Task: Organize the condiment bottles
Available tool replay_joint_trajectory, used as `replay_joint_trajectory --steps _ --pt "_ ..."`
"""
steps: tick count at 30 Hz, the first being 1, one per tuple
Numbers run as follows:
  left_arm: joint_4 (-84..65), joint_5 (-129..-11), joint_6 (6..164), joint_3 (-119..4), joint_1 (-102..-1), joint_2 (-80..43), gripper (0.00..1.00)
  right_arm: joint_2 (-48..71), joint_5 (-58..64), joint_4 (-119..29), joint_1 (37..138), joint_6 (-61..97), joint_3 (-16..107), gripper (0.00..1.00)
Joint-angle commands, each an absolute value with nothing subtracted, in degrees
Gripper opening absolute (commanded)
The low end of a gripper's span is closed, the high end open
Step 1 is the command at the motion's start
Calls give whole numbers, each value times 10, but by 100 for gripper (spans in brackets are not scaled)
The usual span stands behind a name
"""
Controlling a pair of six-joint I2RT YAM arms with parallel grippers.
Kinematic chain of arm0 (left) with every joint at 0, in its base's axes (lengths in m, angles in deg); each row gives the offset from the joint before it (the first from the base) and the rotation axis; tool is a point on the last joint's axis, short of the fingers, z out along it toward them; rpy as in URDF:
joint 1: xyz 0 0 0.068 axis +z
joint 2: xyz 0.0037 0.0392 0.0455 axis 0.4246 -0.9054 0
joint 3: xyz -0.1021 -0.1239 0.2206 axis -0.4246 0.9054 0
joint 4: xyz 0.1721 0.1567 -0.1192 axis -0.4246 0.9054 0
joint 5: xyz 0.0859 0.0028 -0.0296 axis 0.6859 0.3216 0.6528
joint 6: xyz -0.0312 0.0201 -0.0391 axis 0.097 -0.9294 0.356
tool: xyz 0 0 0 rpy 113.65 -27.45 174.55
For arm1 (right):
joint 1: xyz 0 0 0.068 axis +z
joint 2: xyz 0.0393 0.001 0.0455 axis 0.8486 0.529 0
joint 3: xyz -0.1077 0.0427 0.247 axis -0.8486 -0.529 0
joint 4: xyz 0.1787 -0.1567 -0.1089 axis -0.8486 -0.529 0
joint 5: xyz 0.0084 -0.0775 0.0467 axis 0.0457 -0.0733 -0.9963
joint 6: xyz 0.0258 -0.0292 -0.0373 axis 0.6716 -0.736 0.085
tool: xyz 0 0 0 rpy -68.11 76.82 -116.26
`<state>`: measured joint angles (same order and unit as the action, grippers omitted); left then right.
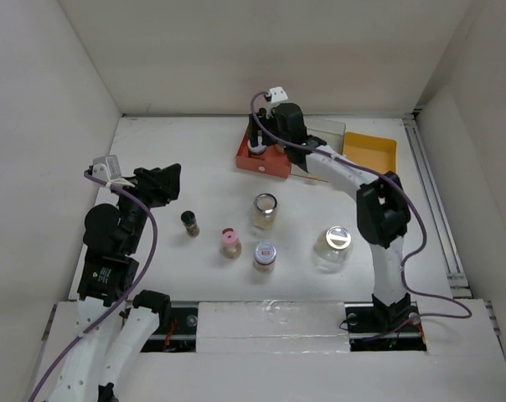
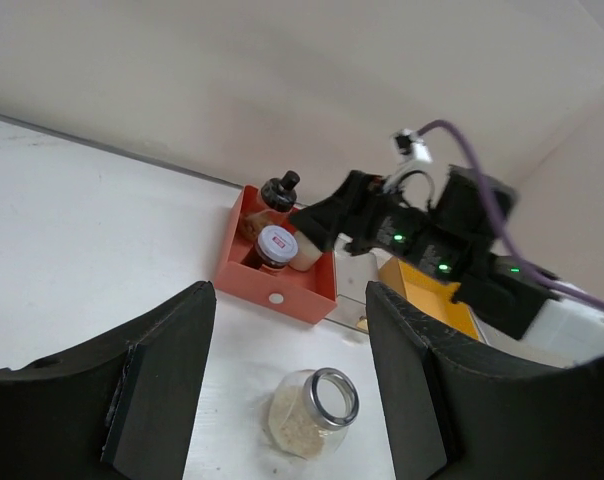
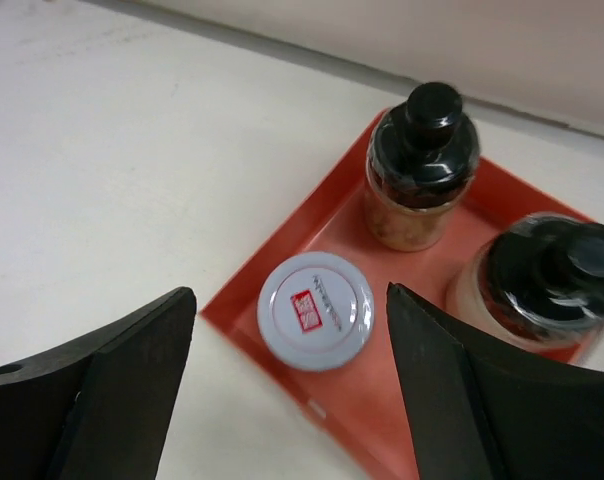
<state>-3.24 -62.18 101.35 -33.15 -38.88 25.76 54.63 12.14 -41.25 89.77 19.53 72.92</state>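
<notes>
Sitting upright in red tray (image 3: 287,240): blk-capped bottle (image 3: 422,160), 2nd blk-capped bottle (image 3: 552,275), grey-lidded jar (image 3: 315,310). Standing on counter (image 1: 152,151): dark shaker (image 1: 189,223), pink-capped btl (image 1: 229,244), 2nd grey-lidded jar (image 1: 265,255), silver-lidded glass jar (image 1: 265,210), lidded glass jar (image 1: 333,248).

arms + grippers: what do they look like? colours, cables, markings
Left arm and right arm: white links, black joints, a purple cable along each, white camera module at the wrist. Left gripper and right gripper: matte black, broad wedge-shaped fingers. Green LEDs on the right wrist. No markings legible.
</notes>
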Motion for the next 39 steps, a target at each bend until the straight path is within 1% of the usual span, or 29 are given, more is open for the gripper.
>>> replay_joint_trajectory --steps 1,2,3,4,5,6,7,10,11,12,13,14,15,16,17,18,21,28,33,37,38,39 --pt "-68 -636 1010 -343 -387 263 57 395 131 -393 913 194 693 82" --pt "-69 -636 1010 -338 -387 269 57 366 131 -400 924 194 670 81" --pt "-69 -636 1010 -338 -387 269 57 336 141 -400 931 201 611 79" --pt "-69 -636 1010 -338 -387 269 57 273 149 -406 941 206 577 75" --pt "-63 -636 1010 -338 -387 269 57 243 176 -415 969 206 543 73" --pt "-63 -628 1010 -338 -387 269 57 215 189 -424 985 211 480 70" --pt "-58 -622 1010 -343 -387 269 57 164 201 -438 1001 216 452 65" --pt "-58 -622 1010 -343 -387 269 57 102 228 -530 1073 224 369 65" --pt "-58 -622 1010 -343 -387 269 57 68 228 -559 1088 241 357 67" --pt "-58 -622 1010 -343 -387 269 57 53 216 -605 1115 248 344 71" --pt "-58 -622 1010 -348 -387 269 57 30 203 -624 1129 257 322 79" --pt "-58 -622 1010 -348 -387 269 57 21 193 -640 1144 263 313 84" --pt "-58 -622 1010 -348 -387 263 57 15 180 -669 1174 263 305 88" --pt "-53 -622 1010 -348 -387 263 57 15 180 -678 1189 270 297 91" --pt "-53 -622 1010 -348 -387 263 57 15 180 -690 1204 270 284 96" --pt "-53 -622 1010 -348 -387 263 57 22 188 -702 1216 277 284 99" --pt "-53 -622 1010 -348 -387 263 57 54 238 -742 1247 292 273 99" --pt "-53 -628 1010 -348 -387 257 57 106 274 -689 1253 303 255 99" --pt "-53 -628 1010 -348 -387 257 57 145 261 -635 1247 303 249 99" --pt "-53 -633 1010 -348 -387 257 57 151 261 -608 1247 293 249 90" --pt "-53 -633 1010 -348 -387 257 57 157 261 -608 1247 293 255 84" --pt "-53 -633 1010 -348 -387 257 57 157 267 -608 1247 293 255 79"
